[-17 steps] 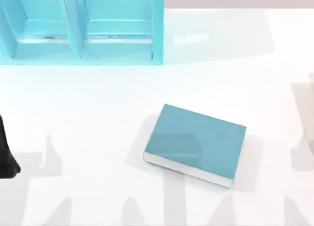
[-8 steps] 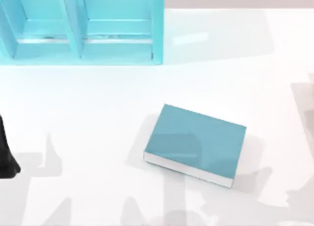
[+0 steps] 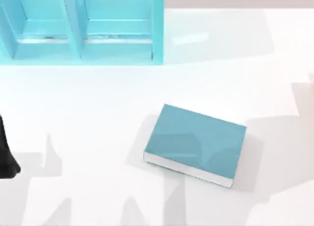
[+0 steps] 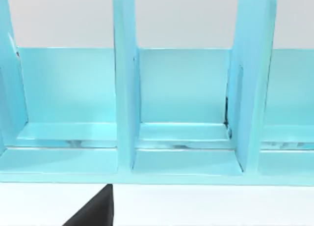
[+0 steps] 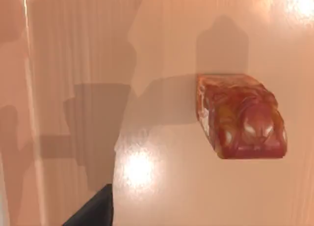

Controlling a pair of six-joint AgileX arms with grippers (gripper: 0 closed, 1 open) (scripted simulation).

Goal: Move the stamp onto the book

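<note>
— Where is the book point(image 3: 196, 144)?

— Flat on the white table point(image 3: 98, 113), a little right of centre and toward the near side, its cover bare. The light-blue shelf unit point(image 3: 81, 27) stands at the far left.

— And the stamp point(image 5: 240, 115)?

— In the right wrist view it stands on a glossy surface, nothing gripping it.

— The grippers?

— The left arm point(image 3: 6, 152) sits at the left edge. Whether either gripper is open, I cannot tell.

One book point(image 3: 195, 143), one stamp point(image 5: 240, 116), one shelf unit point(image 3: 81, 27)
</note>
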